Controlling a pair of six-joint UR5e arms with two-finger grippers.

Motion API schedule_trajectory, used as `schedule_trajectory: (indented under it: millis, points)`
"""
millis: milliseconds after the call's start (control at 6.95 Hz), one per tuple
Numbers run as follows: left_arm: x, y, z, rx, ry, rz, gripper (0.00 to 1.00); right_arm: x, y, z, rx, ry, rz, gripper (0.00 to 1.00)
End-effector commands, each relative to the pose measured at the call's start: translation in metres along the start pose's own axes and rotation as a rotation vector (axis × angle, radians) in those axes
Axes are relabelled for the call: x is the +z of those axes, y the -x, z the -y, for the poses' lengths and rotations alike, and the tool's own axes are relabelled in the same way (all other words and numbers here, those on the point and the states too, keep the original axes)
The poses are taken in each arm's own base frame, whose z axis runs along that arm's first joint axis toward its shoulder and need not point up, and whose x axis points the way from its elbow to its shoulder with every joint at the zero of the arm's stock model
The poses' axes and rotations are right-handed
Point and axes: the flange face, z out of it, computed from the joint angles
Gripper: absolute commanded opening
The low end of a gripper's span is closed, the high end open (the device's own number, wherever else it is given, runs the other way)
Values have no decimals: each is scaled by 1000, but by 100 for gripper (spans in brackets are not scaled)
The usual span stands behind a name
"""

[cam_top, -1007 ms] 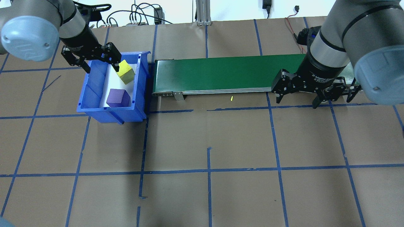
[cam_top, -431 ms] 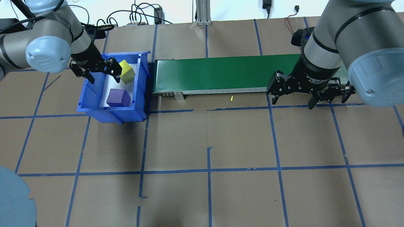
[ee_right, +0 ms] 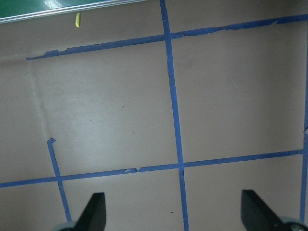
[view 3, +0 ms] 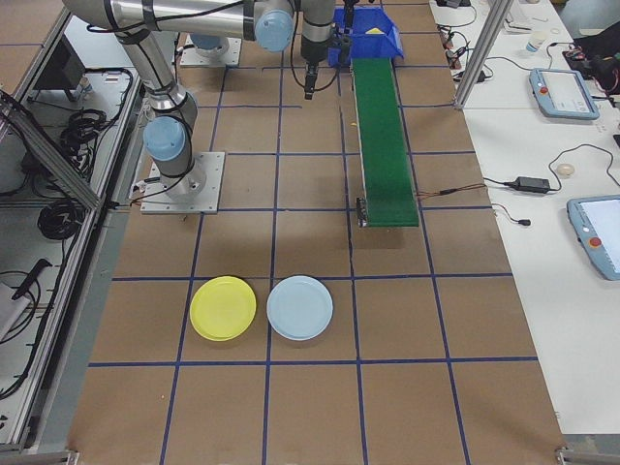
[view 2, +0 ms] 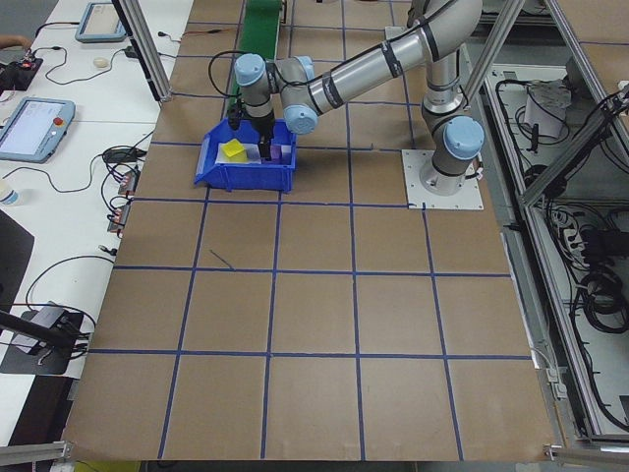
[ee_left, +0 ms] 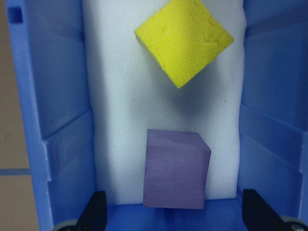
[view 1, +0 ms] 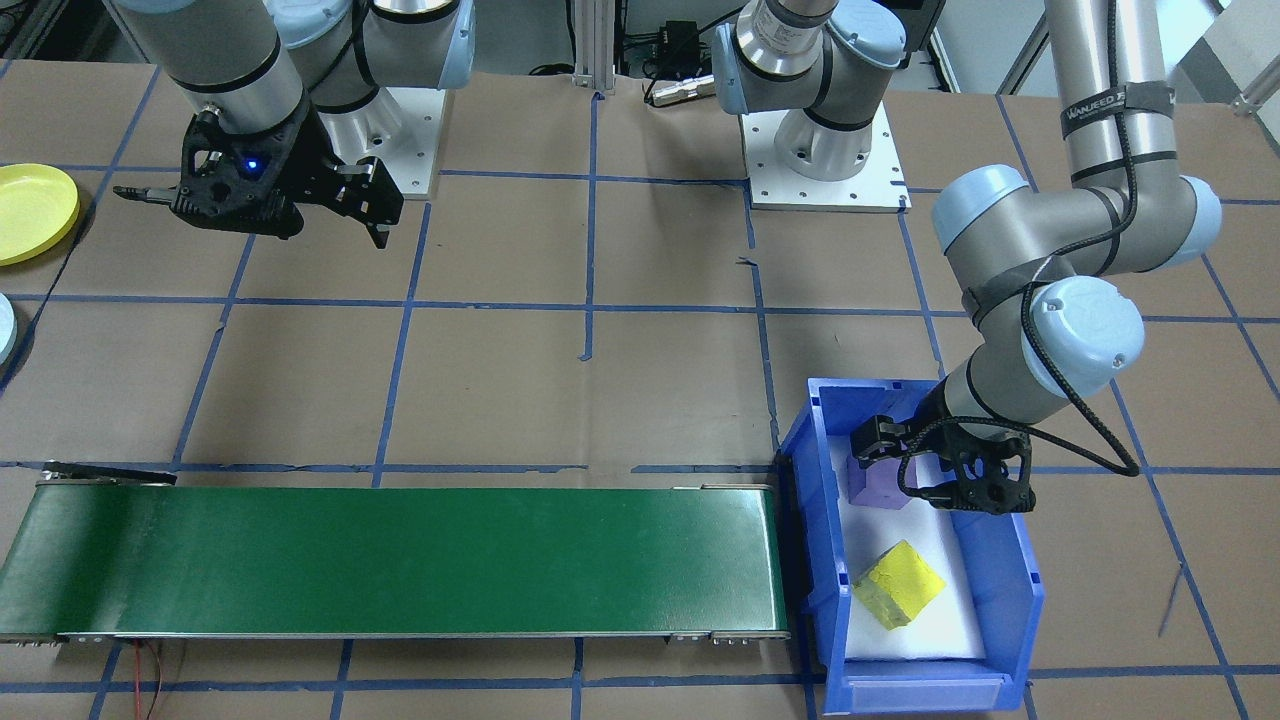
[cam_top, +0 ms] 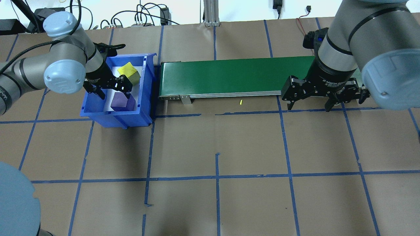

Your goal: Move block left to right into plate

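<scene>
a: where's the left gripper [cam_top: 113, 90]?
b: spread wide over the purple block [ee_left: 176, 168], holding nothing. that block sits at the near end of the blue bin [cam_top: 146, 85]; the yellow block [ee_left: 183, 40] lies farther in, turned cornerwise
a: and beyond?
b: the green conveyor [cam_top: 229, 77], then the right gripper [cam_top: 310, 101], also wide and holding nothing above the table, with the yellow plate [view 3: 223, 308] and blue plate [view 3: 299, 307] well apart from it

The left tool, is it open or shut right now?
Open. The left tool has its fingers spread wide, above the purple block, not touching it.
</scene>
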Motion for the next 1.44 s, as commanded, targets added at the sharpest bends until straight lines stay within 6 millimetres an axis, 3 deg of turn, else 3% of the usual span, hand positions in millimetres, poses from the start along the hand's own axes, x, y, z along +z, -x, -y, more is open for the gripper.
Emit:
schedule_trajectory:
  millis: [0,144,431,575,719,863,1007,1294]
  points:
    - [19,0,0,2,13,-3,76,1,-4,1,-23,1,-22,100]
    - [21,0,0,6,17,-6,60,2,-4,1,-21,4,-23,100]
    - [-1,3,11,66,-24,7,37,5,-4,0,-15,10,-23,100]
    - [-32,3,17,56,-63,23,36,4,-4,0,-12,9,-23,100]
    - [-77,-5,19,24,-73,19,36,4,-4,0,-17,7,-23,100]
    - [-120,-27,17,-34,-109,-4,36,4,-4,0,-20,7,-23,100]
    - [-143,-62,16,-19,-150,-15,36,4,-4,0,-23,6,-23,100]
    - [-135,-122,22,-72,-184,-31,36,4,-5,0,-26,6,-24,100]
